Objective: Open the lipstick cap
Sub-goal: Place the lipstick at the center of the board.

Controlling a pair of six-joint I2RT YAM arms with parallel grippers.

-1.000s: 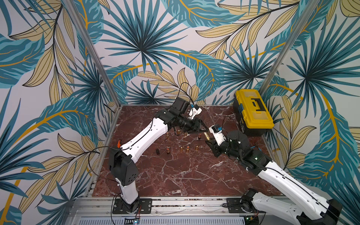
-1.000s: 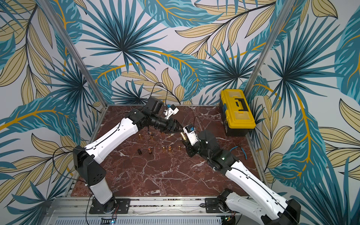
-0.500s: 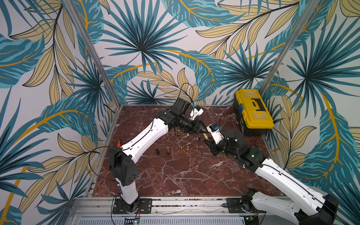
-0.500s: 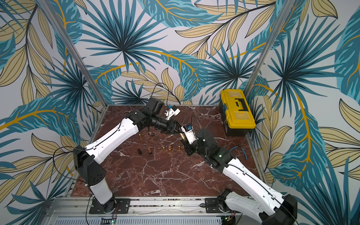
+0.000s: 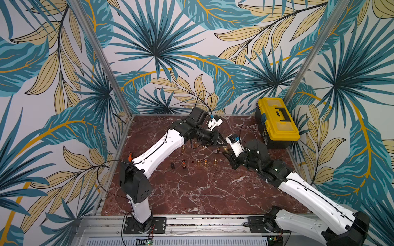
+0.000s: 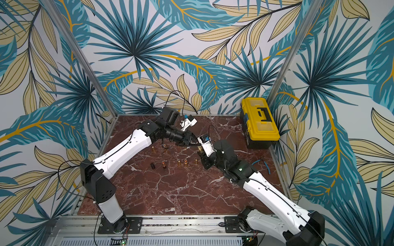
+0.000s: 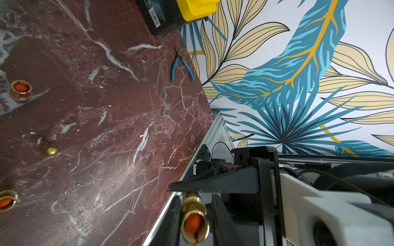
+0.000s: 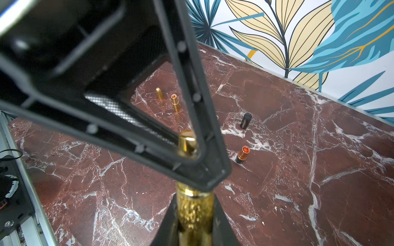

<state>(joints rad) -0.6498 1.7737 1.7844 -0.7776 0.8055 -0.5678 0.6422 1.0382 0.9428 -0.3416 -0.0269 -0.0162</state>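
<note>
Okay, I see the gold lipstick (image 8: pixel 195 213) lifted off the marble table (image 5: pixel 191 191), a short way out from the yellow toolbox (image 5: pixel 277 121) on the side facing the table's middle. My right gripper (image 8: pixel 195 200) is clamped on its textured lower body, one finger pressed to each side. My left gripper (image 7: pixel 195 204) reaches in from farther off the toolbox, and its fingers (image 8: pixel 191 102) are drawn together around the smooth upper part of the tube, which has no cap on it. Both top views show the two grippers meeting tip to tip at that spot.

Farther from the toolbox than the held tube, several loose lipsticks (image 5: pixel 201 163) stand on the table. Among them are an uncapped orange one (image 8: pixel 243 154) and a black tube (image 8: pixel 245 121). Blue-handled pliers (image 7: pixel 181 68) lie by the table edge, near the toolbox.
</note>
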